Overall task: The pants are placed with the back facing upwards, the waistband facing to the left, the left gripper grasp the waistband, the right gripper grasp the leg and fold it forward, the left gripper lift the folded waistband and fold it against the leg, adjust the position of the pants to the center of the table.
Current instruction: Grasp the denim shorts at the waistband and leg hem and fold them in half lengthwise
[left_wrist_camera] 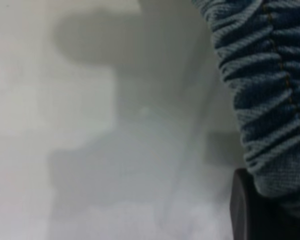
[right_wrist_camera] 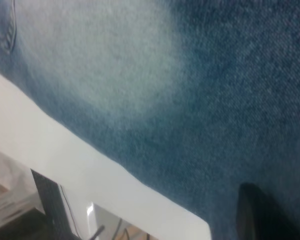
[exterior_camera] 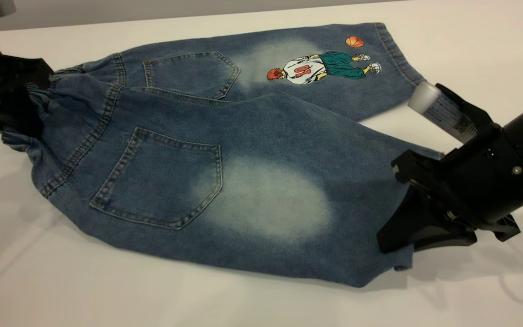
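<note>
The pants point(exterior_camera: 225, 154) lie spread back-side up on the white counter point(exterior_camera: 61, 281), the waistband point(exterior_camera: 39, 106) toward its left edge and both legs reaching toward the right edge. The leg with the basketball print lies toward the far edge, the plain leg toward the near edge.

The left gripper point(exterior_camera: 14, 111) is at the waistband. The left wrist view shows gathered elastic against one dark finger point(left_wrist_camera: 247, 210), so it seems to be clamped on the band, though the other finger is out of view. The right gripper point(exterior_camera: 402, 227) sits at the hem of the near leg with cloth between its fingers, apparently pinched on that leg; the right wrist view shows denim close against a fingertip point(right_wrist_camera: 255, 215).

The step in hand looks like the first fold, carrying the near half over the far half. To do it well, both grippers should rise together and just enough to clear the cloth, travel evenly toward the far edge, and keep the denim lightly taut between them so the crease runs straight along the centre seam. Hems and waistband ends should line up before either gripper lets go.
</note>
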Tool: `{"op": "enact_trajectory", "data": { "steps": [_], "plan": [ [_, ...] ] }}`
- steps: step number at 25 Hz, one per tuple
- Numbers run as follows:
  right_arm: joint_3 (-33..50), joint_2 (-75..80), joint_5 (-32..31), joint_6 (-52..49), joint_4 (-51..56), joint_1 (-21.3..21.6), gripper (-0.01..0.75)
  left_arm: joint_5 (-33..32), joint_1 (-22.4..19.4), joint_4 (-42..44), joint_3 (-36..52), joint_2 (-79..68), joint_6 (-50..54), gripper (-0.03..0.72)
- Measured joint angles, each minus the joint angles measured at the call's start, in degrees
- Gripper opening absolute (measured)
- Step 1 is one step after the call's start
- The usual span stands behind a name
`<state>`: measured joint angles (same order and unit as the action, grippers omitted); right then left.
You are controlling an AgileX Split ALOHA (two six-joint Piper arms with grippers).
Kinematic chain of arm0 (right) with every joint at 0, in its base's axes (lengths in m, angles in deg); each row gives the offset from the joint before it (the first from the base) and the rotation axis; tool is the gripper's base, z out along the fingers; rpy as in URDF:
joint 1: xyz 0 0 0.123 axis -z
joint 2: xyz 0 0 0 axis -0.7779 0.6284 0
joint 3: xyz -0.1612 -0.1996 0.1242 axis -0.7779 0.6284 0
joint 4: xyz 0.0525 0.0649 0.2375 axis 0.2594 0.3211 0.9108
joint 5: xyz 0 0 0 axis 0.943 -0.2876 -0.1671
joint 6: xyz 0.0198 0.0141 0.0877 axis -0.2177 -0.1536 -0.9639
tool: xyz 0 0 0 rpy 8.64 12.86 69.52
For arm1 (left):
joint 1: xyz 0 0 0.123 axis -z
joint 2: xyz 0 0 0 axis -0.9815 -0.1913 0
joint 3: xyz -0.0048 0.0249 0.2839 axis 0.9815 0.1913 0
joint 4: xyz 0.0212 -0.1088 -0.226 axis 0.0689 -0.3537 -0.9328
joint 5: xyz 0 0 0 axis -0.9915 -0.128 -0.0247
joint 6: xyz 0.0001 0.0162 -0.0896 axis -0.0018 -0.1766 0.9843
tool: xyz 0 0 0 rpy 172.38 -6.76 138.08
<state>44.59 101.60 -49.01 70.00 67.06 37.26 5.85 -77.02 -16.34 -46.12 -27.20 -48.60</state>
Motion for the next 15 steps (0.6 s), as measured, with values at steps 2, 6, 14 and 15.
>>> {"op": "enact_trajectory", "data": {
  "steps": [2,6,14,15],
  "plan": [
    [0.0,0.0,0.0,0.0,-0.4,0.0,0.015,0.0,0.0,0.0,0.0,0.0,0.0,0.128],
    [0.0,-0.2,0.1,0.0,-0.4,0.1,0.015,0.1,0.0,0.1,0.0,0.0,0.0,0.128],
    [0.0,-2.8,-2.1,-4.0,-3.8,0.1,0.015,-0.8,0.0,0.1,0.0,0.0,0.0,0.128],
    [0.0,-3.7,-1.9,-5.0,-4.8,0.1,0.015,-1.6,0.0,0.1,0.0,0.0,0.0,0.128]
  ]
}}
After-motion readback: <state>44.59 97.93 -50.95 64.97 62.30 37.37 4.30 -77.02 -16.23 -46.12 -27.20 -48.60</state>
